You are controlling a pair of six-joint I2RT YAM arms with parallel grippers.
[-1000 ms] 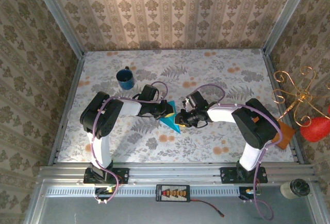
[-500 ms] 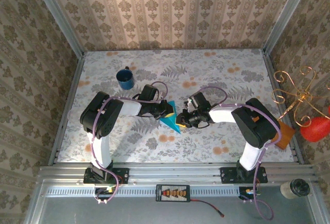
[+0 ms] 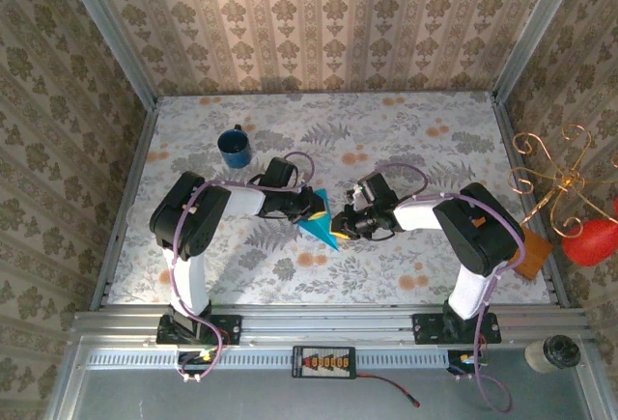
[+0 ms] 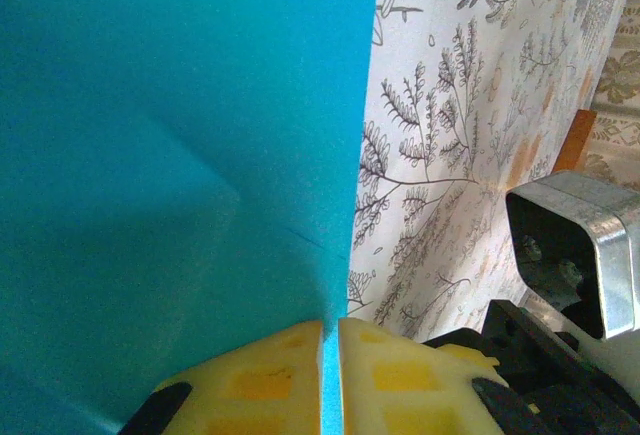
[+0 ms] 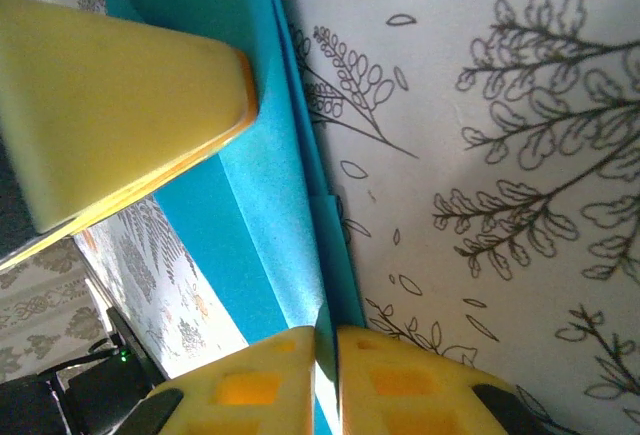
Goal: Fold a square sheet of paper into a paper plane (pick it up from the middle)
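Note:
The square sheet of paper (image 3: 320, 222), bright turquoise and folded into a smaller creased shape, is held just above the table's middle between both arms. My left gripper (image 3: 307, 210) is shut on it from the left. In the left wrist view the paper (image 4: 170, 175) shows faint creases, and its edge runs between the yellow fingertips of the left gripper (image 4: 330, 355). My right gripper (image 3: 340, 223) pinches the opposite side. Its jaws (image 5: 325, 355) are shut on the paper's layered fold (image 5: 290, 215). A yellow finger (image 5: 120, 105) of the left gripper shows at the upper left.
A dark blue mug (image 3: 235, 147) stands at the back left of the flowered table (image 3: 386, 266). An orange-brown board (image 3: 536, 254) lies at the right edge beneath the right arm. Metal rails and papered walls enclose the table.
The right wrist has crept slightly to the right, away from the left gripper. The left gripper and the paper stay where they were.

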